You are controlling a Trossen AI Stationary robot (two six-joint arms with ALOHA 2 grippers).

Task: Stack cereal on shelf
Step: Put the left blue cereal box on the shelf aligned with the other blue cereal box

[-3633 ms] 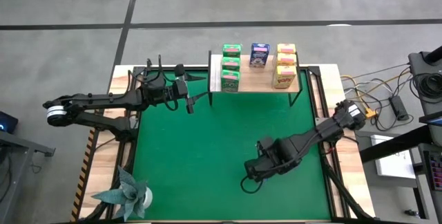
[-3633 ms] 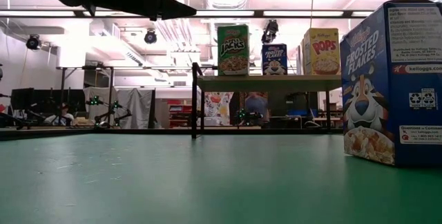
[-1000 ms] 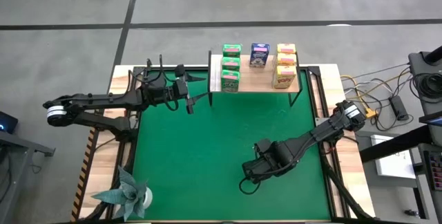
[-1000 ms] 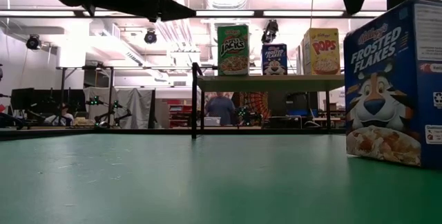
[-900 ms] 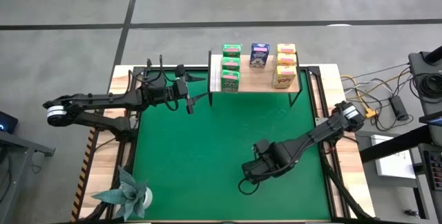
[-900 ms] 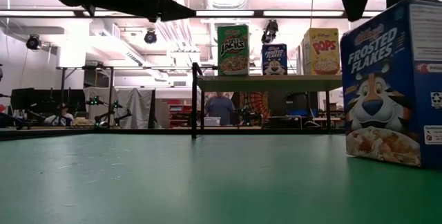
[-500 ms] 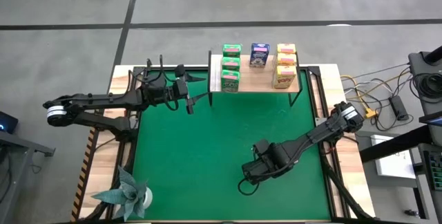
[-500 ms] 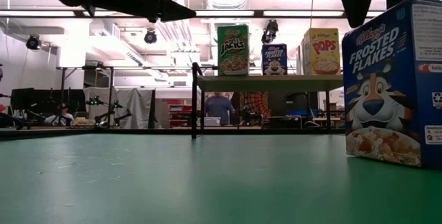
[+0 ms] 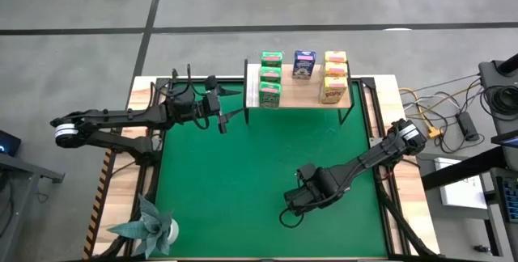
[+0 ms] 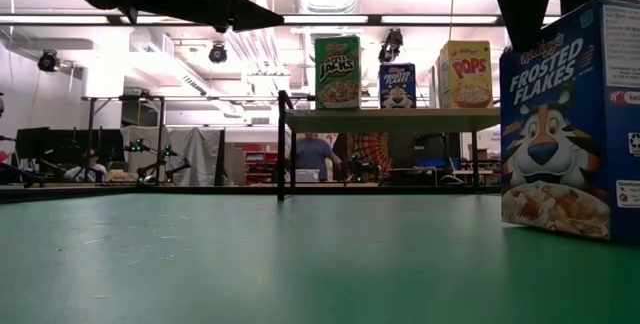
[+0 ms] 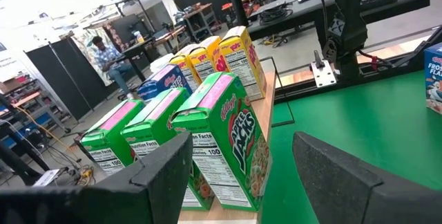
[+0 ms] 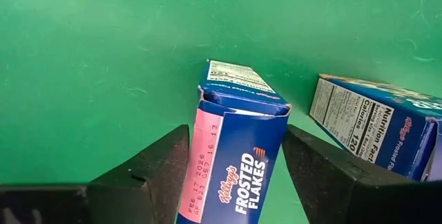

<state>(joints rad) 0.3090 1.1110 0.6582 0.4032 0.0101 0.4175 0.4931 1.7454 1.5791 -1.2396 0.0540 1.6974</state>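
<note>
Right tool (image 12: 235,162) straddles, jaws open, an upright blue cereal box (image 12: 238,144).

Second blue box (image 12: 387,131) cut off at R wrist pic edge; R claw (image 9: 289,204) hides both boxes overhead.

Mat (image 9: 243,173) centre open; shelf (image 9: 340,99) middle row one box (image 9: 303,65).

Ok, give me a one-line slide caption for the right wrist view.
Right gripper jaws straddling an upright blue Frosted Flakes box on the green mat, a second blue box standing beside it.
</note>
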